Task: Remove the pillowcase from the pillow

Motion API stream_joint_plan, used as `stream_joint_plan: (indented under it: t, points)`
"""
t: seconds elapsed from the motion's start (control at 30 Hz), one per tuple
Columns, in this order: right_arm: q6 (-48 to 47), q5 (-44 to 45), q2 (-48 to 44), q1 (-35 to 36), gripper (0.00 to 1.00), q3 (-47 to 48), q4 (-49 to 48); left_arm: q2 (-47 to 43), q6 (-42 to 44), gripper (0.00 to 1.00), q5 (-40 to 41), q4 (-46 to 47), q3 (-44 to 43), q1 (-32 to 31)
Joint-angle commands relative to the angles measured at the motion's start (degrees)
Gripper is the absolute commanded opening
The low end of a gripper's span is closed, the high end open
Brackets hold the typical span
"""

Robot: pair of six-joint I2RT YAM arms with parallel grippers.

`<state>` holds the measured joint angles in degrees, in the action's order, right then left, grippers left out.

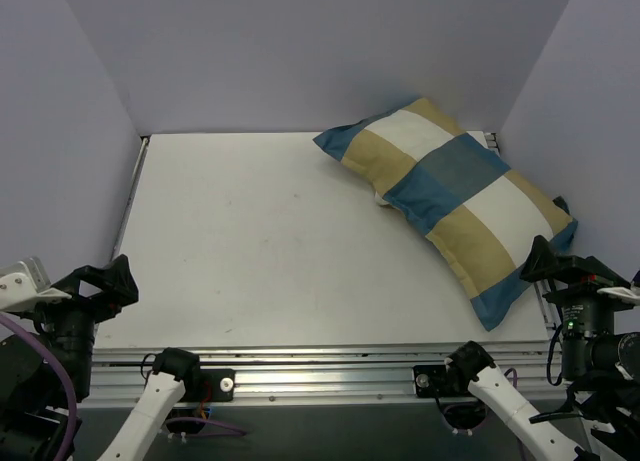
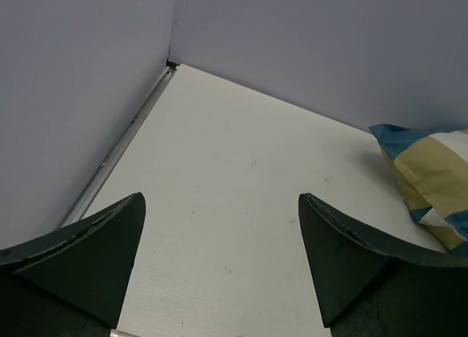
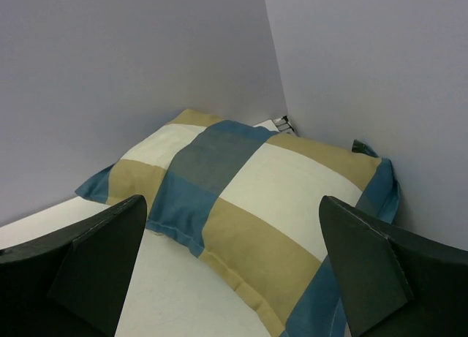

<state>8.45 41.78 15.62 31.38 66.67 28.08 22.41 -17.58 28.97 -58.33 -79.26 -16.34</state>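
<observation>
The pillowcase (image 1: 450,196), checked in blue, tan and cream blocks, lies filled out at the back right of the table, slanting toward the right wall. The pillow is inside it and hidden. My left gripper (image 1: 108,281) is open and empty at the near left edge, far from the pillowcase. In the left wrist view the gripper (image 2: 221,205) hangs over bare table, with a pillowcase corner (image 2: 431,169) at the right. My right gripper (image 1: 553,261) is open and empty just in front of the near end of the pillowcase. In the right wrist view the gripper (image 3: 234,205) faces the pillowcase (image 3: 241,183).
The white table (image 1: 260,241) is boxed in by pale walls at the left (image 1: 60,131), back and right (image 1: 600,121). A metal rail (image 1: 300,366) runs along the near edge by the arm bases. The pillowcase sits close to the right wall.
</observation>
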Motion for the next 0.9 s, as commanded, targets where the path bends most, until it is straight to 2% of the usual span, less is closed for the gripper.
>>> stream_joint_plan:
  t: [0.0,0.2,0.4,0.53,0.7,0.87]
  points:
    - [-1.59,-0.38,0.99,0.09,1.00,-0.58,-2.59,1.31,-0.17,0.94,-1.28,0.84,0.86,0.25]
    - [-2.21,-3.71,2.05,0.09,1.00,-1.19,-3.11,2.46,0.09,0.94,-2.07,1.37,2.09,0.25]
    - [0.86,-7.23,7.84,0.09,1.00,-1.72,-1.88,4.82,0.62,0.94,-4.44,2.78,4.38,0.25]
    - [4.81,-12.85,15.56,0.09,1.00,-1.99,-2.32,7.29,0.45,0.94,-7.52,5.84,6.92,0.25]
    - [9.03,-13.13,25.41,0.09,1.00,-1.29,-6.54,11.85,-0.43,0.94,-12.00,11.65,12.45,0.25]
    - [13.52,-10.59,41.31,-0.44,1.00,1.88,-7.68,15.72,-1.31,0.94,-14.82,18.41,18.70,0.34]
